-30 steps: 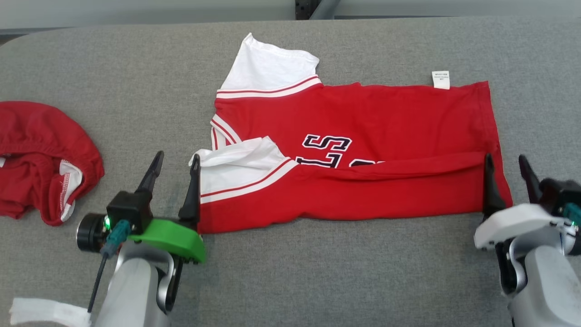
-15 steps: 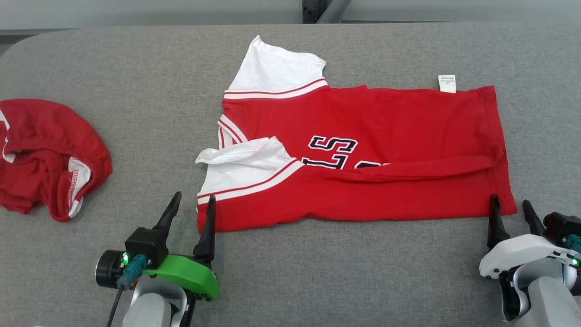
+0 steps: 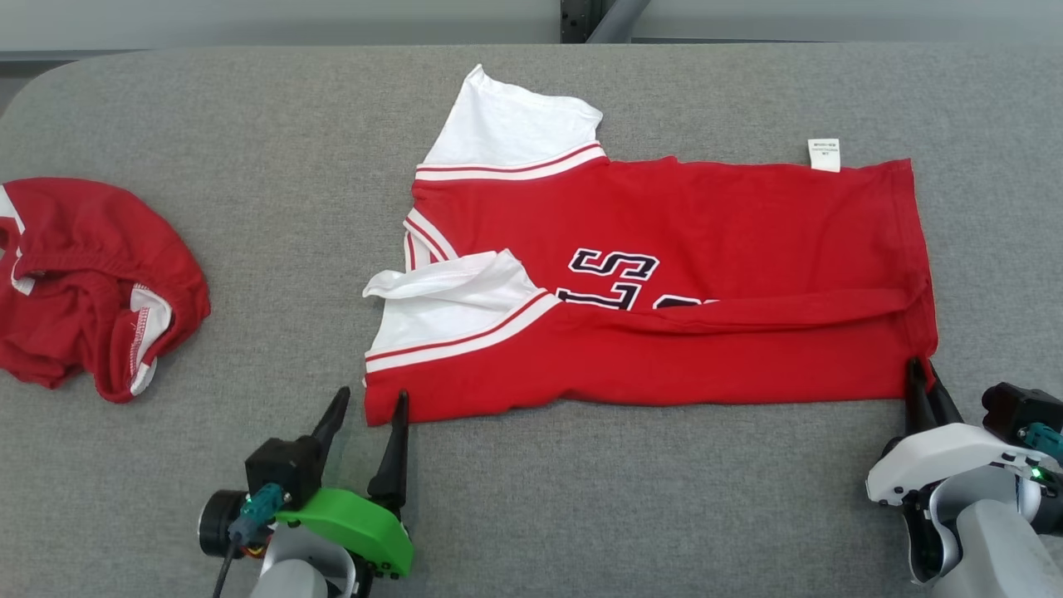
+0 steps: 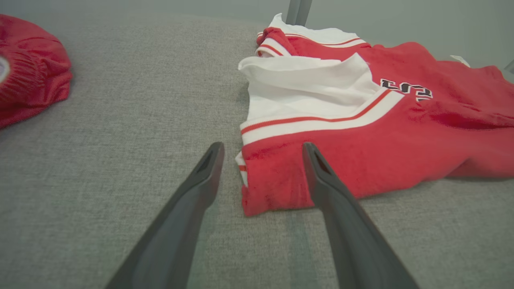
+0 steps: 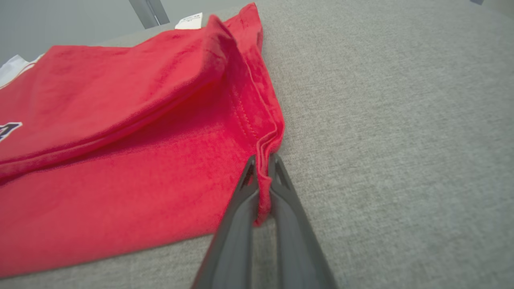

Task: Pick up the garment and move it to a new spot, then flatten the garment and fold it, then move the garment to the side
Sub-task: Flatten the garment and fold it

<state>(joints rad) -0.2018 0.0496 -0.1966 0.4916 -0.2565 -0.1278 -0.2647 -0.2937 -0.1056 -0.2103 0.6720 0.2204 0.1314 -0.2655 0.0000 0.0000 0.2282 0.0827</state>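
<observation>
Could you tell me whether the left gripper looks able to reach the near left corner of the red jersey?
Probably yes: the left gripper stands open, that corner of the jersey lies between its jaws, and nothing is in the way.

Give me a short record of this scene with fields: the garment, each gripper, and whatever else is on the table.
garment: red T-shirt with white sleeves, spread out, its near long edge folded over part of the black lettering
left gripper: open, fingers on either side of the shirt's near left corner
right gripper: shut on the shirt's near right hem corner
other item: crumpled red garment at far left, apart from the shirt
label: white tag at the shirt's far right edge
surface: grey fabric-covered table
</observation>
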